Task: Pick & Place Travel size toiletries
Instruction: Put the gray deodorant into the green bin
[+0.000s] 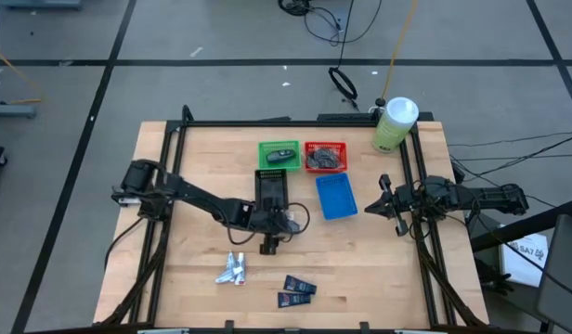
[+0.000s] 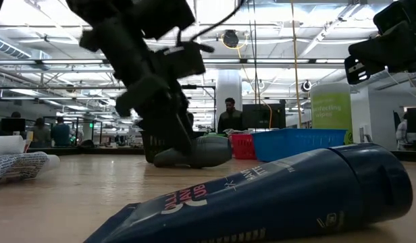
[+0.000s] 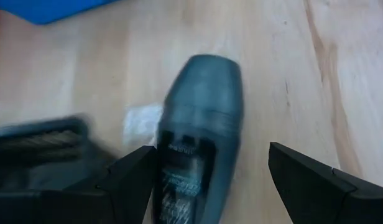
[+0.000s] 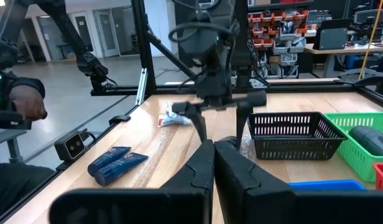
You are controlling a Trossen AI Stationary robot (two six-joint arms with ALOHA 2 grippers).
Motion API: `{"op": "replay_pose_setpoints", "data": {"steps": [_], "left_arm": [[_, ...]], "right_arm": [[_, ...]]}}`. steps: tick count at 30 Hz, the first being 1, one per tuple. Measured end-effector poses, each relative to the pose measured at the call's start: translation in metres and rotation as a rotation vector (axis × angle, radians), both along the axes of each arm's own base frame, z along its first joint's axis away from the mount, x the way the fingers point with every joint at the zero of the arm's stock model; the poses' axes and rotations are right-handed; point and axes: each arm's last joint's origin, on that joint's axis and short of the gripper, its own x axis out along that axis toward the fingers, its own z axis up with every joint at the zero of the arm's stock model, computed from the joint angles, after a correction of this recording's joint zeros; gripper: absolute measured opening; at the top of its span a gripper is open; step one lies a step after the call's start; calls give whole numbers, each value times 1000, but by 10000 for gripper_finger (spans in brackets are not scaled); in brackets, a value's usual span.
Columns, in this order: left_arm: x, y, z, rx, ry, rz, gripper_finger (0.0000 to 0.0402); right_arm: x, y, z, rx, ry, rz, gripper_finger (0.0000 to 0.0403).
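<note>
Left gripper (image 1: 270,243) poised over a dark oval toiletry near the table's middle.

We see its fingers (image 3: 132,180) spread wide on either side of the grey-black oval piece (image 3: 198,134), which lies flat on the wooden table (image 1: 379,269) just beside the black mesh basket (image 1: 272,188); nothing is clamped. Another dark oval piece (image 1: 280,157) sits in the green bin (image 1: 264,148), grey items fill the red bin (image 1: 325,157), and the blue bin (image 1: 336,197) lies next to them. Silver-white mini tubes (image 1: 232,269) and two navy tubes (image 1: 296,291) rest near the front edge. The right gripper (image 1: 386,206) waits at the right side, fingers pressed together.
</note>
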Motion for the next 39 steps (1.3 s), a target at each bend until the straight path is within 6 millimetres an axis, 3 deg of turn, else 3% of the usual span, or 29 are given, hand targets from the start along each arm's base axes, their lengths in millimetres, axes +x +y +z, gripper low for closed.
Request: {"op": "replay_pose_setpoints", "data": {"steps": [5,28,39], "left_arm": [[6,-2,-19,-22,19,-27,298],[0,-20,-15,-186,54,-83,298],[-6,-21,13,-200,3,-61,298]], "right_arm": [[0,0,0,0,6,0,4],[0,0,0,0,0,0,4],[0,0,0,0,0,0,4]]}}
